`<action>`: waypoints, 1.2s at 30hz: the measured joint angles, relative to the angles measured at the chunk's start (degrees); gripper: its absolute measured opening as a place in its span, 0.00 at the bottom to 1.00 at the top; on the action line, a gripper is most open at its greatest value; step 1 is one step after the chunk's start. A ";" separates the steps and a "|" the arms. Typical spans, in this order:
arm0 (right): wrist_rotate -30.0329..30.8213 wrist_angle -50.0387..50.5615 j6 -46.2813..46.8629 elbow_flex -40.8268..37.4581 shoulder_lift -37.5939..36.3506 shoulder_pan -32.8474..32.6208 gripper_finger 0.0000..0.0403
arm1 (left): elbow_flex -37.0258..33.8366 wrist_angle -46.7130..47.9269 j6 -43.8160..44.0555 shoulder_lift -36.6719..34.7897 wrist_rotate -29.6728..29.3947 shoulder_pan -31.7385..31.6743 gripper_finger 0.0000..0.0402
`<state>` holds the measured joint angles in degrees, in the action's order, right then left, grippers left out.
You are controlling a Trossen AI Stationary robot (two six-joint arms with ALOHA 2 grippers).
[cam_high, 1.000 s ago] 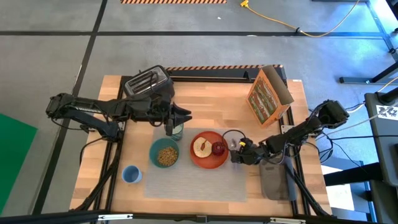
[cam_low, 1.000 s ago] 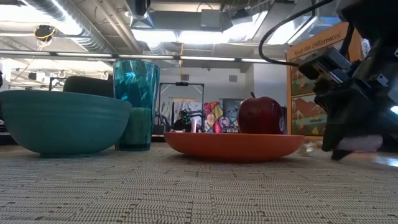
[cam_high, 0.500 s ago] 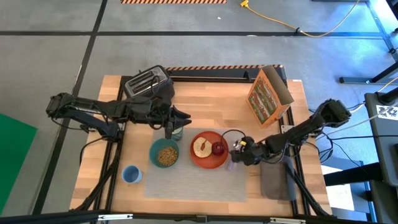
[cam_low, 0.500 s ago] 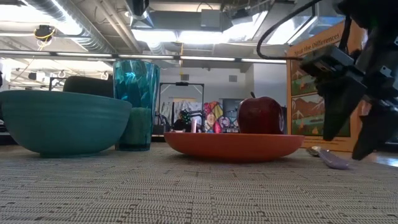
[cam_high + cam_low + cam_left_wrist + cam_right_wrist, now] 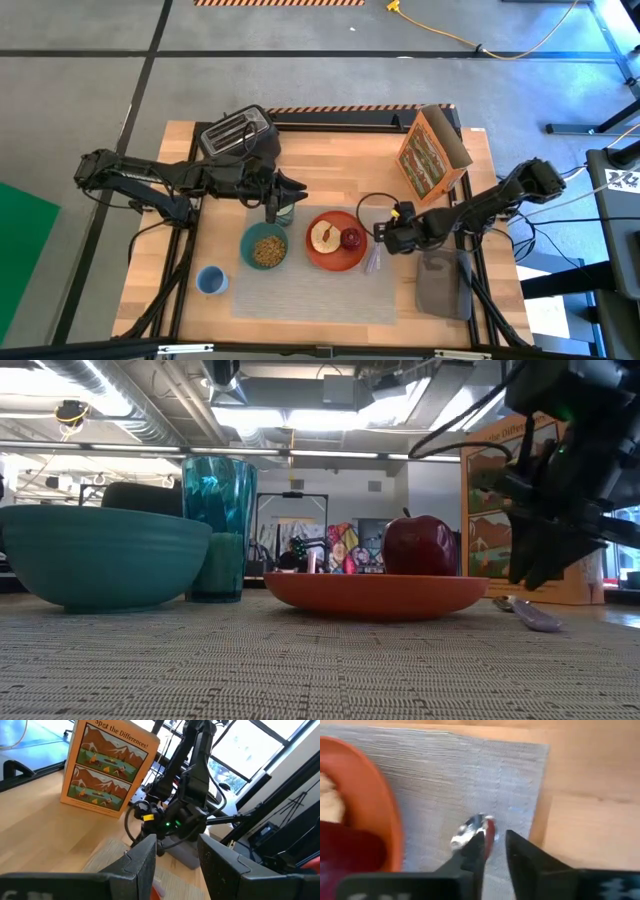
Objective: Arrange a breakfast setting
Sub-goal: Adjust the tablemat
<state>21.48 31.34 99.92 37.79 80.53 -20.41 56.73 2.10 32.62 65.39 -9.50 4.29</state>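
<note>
Low view: the mat (image 5: 300,660) fills the foreground. On it stand the bowl (image 5: 100,555), the plate (image 5: 375,592) with the apple (image 5: 418,546) on it, and, to the plate's side, the spoon (image 5: 530,613) lying flat near the mat's edge. Just behind the bowl stands the green glass (image 5: 218,525), and farther back the cereal box (image 5: 500,510).

From above, the setting looks nearly complete: bowl (image 5: 265,246) and plate (image 5: 335,241) side by side on the mat (image 5: 315,290), toast (image 5: 323,236) and apple (image 5: 351,238) on the plate, spoon (image 5: 374,262) just beside the plate, glass (image 5: 284,211) at the mat's far edge behind the bowl. A small blue cup (image 5: 210,279) sits off the mat's left edge; whether it belongs I cannot tell. Little seems left beyond clearing the arms.

The right gripper (image 5: 390,237) hovers just above the spoon (image 5: 472,831), its fingers (image 5: 520,855) a narrow gap apart and holding nothing. The left gripper (image 5: 290,186) waits by the glass, fingers (image 5: 142,862) parted and empty, near the toaster (image 5: 238,131).
</note>
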 joint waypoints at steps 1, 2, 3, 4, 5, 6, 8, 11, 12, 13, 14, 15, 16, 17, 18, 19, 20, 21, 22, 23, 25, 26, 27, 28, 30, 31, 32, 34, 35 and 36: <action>-0.03 0.46 -0.81 0.03 0.20 0.39 0.16 | 0.00 0.09 0.01 0.00 0.01 0.02 0.35; -0.08 0.79 -1.79 0.00 0.29 0.67 0.13 | 0.00 0.10 0.08 0.00 0.01 0.02 0.35; -0.15 0.79 -2.63 -0.01 0.30 0.69 0.10 | 0.00 0.13 0.09 0.00 0.02 0.02 0.35; -0.18 0.66 -2.94 0.01 0.26 0.79 0.07 | 0.00 0.20 0.09 0.00 0.00 0.13 0.35; -0.16 0.85 -3.09 0.03 0.32 1.15 0.04 | 0.00 0.25 0.11 0.00 0.00 0.22 0.35; -0.20 1.38 -3.15 0.03 0.62 1.38 0.02 | 0.00 0.25 0.11 0.00 0.00 0.31 0.35; -1.66 2.82 -3.01 0.03 1.24 1.49 0.01 | 0.00 0.27 0.13 0.00 0.00 0.39 0.35; -4.17 3.16 -3.65 0.03 3.31 2.15 0.03 | 0.00 0.44 0.16 0.00 0.00 0.39 0.35; -4.69 2.53 -4.77 -0.01 4.15 2.16 0.03 | 0.00 0.53 0.16 0.00 0.00 0.39 0.35; -4.65 1.82 -6.00 0.03 4.77 2.17 0.02 | 0.00 0.53 0.16 0.00 -0.02 0.39 0.35; -4.75 0.84 -6.81 0.01 5.11 2.14 0.02 | 0.00 0.53 0.17 0.00 0.00 0.39 0.35; -4.62 -0.26 -7.22 0.01 5.39 2.10 0.01 | 0.00 0.53 0.17 0.00 -0.02 0.39 0.35; -4.59 -1.55 -7.24 0.04 5.65 2.09 0.01 | 0.00 0.55 0.17 0.00 -0.02 0.39 0.35; -4.55 -2.66 -7.26 0.09 5.77 2.09 0.00 | 0.00 0.54 0.20 0.00 -0.02 0.39 0.35; -4.55 -3.54 -7.26 0.09 5.81 2.09 0.00 | 0.00 0.55 0.20 0.00 -0.01 0.39 0.35; -4.53 -4.09 -7.28 0.09 5.81 2.11 0.01 | 0.00 0.56 0.21 0.00 -0.02 0.39 0.35; -4.53 -4.17 -7.40 0.26 5.81 2.11 0.01 | 0.00 0.56 0.22 0.00 -0.02 0.39 0.35; -4.64 -3.69 -7.55 0.76 5.86 2.11 0.01 | 0.00 0.64 0.24 0.00 -0.02 0.39 0.35; -4.68 -3.24 -7.66 1.37 5.88 2.11 0.00 | 0.00 0.69 0.24 0.00 -0.02 0.39 0.35; -4.58 -2.42 -7.67 1.92 5.88 2.11 0.00 | 0.00 0.77 0.27 0.00 -0.02 0.39 0.35; -3.89 -0.26 -7.63 2.24 5.84 2.06 0.00 | 0.00 1.04 0.28 0.00 -0.02 0.39 0.35; -3.43 0.62 -7.43 2.38 5.88 2.06 0.00 | 0.00 1.04 0.28 0.00 -0.02 0.39 0.35; -3.16 0.86 -7.43 2.51 5.90 2.06 0.00 | 0.00 1.05 0.31 0.00 -0.02 0.39 0.35; -2.99 0.64 -7.43 2.66 5.86 2.06 0.00 | 0.00 1.06 0.31 0.00 -0.03 0.39 0.35; -2.88 0.03 -7.84 2.71 5.87 2.06 0.00 | 0.00 1.17 0.31 0.00 -0.04 0.39 0.35; -2.62 -0.54 -8.59 2.67 5.93 2.09 0.00 | 0.00 1.27 0.31 0.00 -0.03 0.39 0.35; -2.16 -1.72 -9.16 2.66 6.11 2.09 0.00 | 0.00 1.39 0.31 0.00 -0.14 0.39 0.35; -2.08 -3.38 -10.09 2.72 6.54 2.11 0.00 | 0.00 1.40 0.28 0.00 -0.31 0.39 0.35; -2.12 -3.41 -10.19 2.72 6.92 2.13 0.00 | 0.00 1.40 0.28 0.00 -0.39 0.38 0.35; -2.28 -3.63 -10.19 2.70 7.42 2.24 0.00 | 0.00 1.41 0.28 0.00 -0.39 0.37 0.35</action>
<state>19.20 27.70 89.73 40.49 87.95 -18.18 56.73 3.51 32.91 65.39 -9.89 4.67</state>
